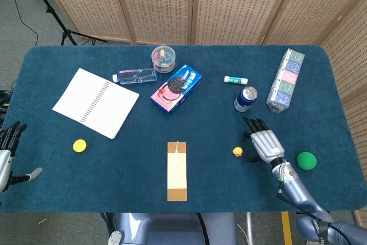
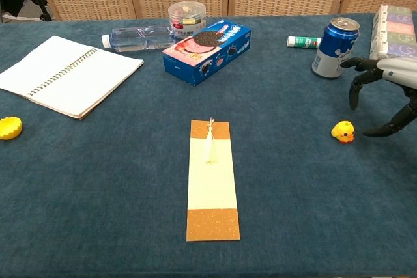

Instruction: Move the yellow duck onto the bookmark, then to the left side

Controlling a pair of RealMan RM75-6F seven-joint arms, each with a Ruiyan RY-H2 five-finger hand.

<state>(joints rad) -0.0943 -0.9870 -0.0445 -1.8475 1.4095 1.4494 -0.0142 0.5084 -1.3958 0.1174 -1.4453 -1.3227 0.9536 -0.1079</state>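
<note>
The small yellow duck point(image 1: 237, 152) point(image 2: 343, 131) sits on the blue cloth to the right of the bookmark. The bookmark point(image 1: 177, 170) point(image 2: 211, 178) is a long cream strip with brown ends and a tassel, lying near the front middle. My right hand point(image 1: 264, 142) point(image 2: 386, 89) hovers just right of the duck with fingers spread, holding nothing and not touching it. My left hand point(image 1: 7, 156) shows only at the far left edge of the head view, off the table, fingers apart and empty.
An open spiral notebook point(image 1: 96, 102), a water bottle point(image 1: 135, 76), a round tub point(image 1: 163, 58), a cookie box point(image 1: 176, 88), a glue stick point(image 1: 235, 80), a blue can point(image 1: 246, 98) and a tissue pack point(image 1: 285, 80) line the back. A yellow disc point(image 1: 79, 146) lies left, a green ball point(image 1: 306, 160) right.
</note>
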